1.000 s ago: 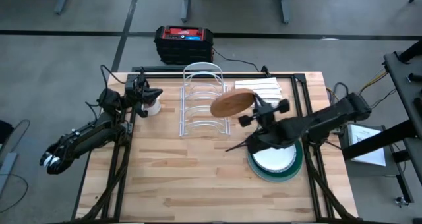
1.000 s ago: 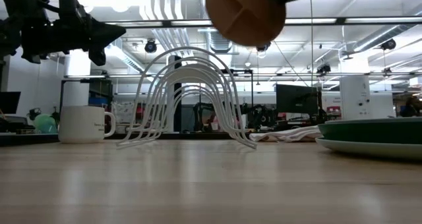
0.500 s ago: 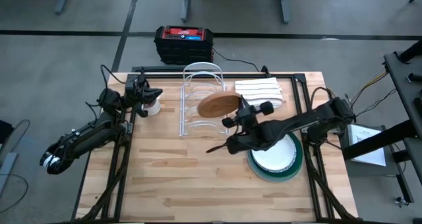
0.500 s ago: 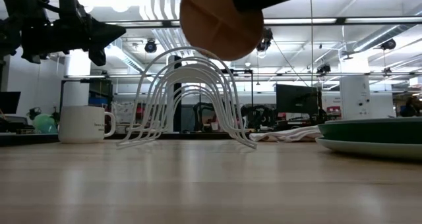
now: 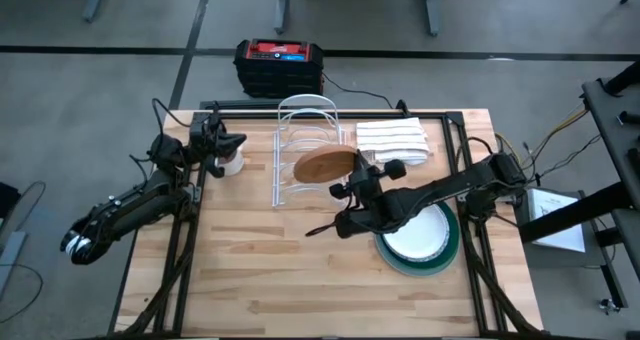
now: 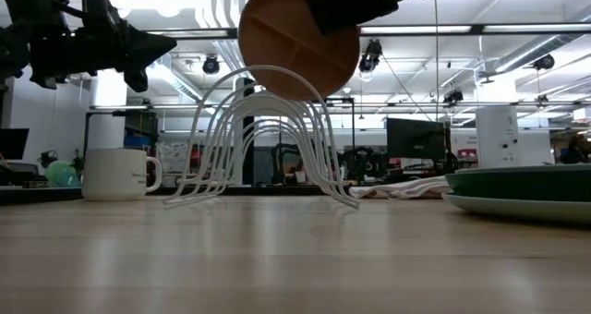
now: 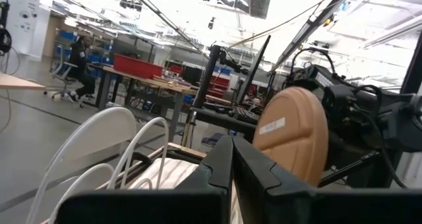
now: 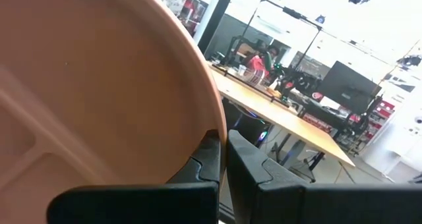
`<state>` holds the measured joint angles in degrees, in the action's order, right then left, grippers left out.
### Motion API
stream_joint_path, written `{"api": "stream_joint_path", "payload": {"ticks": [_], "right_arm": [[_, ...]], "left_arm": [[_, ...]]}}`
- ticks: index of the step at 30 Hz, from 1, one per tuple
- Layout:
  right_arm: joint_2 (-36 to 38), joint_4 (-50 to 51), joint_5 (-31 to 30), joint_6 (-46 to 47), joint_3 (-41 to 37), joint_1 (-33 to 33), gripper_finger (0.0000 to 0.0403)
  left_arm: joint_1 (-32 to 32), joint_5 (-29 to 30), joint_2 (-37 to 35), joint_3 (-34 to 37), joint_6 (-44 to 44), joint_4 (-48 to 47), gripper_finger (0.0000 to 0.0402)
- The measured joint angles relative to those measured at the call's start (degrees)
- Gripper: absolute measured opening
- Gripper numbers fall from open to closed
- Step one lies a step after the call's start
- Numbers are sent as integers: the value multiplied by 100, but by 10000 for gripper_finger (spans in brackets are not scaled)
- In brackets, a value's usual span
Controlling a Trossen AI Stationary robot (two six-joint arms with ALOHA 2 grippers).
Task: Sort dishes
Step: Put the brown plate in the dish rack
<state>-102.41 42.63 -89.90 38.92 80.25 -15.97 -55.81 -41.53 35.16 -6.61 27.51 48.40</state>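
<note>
A tan-brown plate point(image 5: 322, 165) hangs on edge over the white wire rack point(image 5: 300, 152), with my right gripper point(image 5: 347, 183) shut on it; the low view shows the plate point(image 6: 297, 37) just above the rack's arches point(image 6: 263, 134). At the table's right, a dark green plate point(image 5: 450, 252) lies flat with a white plate point(image 5: 415, 238) resting in it. My left gripper point(image 5: 228, 143) hovers shut and empty above the white mug point(image 5: 231, 162) at the far left. My right gripper pinches the tan-brown plate's rim point(image 8: 217, 122) between its two fingers point(image 8: 206, 159), one on each face. The fingers come about level from the table's right side. The plate stands tilted on edge, above the rack; whether it touches the wires I cannot tell.
Folded white cloths point(image 5: 395, 138) lie at the far right of the table, beside the rack. A black and red box point(image 5: 279, 65) sits on the floor past the far edge. Bare wood spreads across the table's near half.
My right gripper has carried the tan-brown plate toward the table's left edge and slightly down, from beside the cloths to over the rack. The plate has stayed on edge and has turned a little with the wrist.
</note>
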Motion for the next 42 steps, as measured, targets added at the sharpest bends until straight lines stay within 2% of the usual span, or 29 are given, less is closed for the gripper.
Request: {"api": "stream_joint_path", "payload": {"ticks": [23,42], "right_arm": [[-457,-262,200,133,-9,24,0],[-461,-264,1161,166,-212,241,0]], "left_arm": [[0,47,13,0,0,-6,0],[0,47,17,0,0,-4,0]]}}
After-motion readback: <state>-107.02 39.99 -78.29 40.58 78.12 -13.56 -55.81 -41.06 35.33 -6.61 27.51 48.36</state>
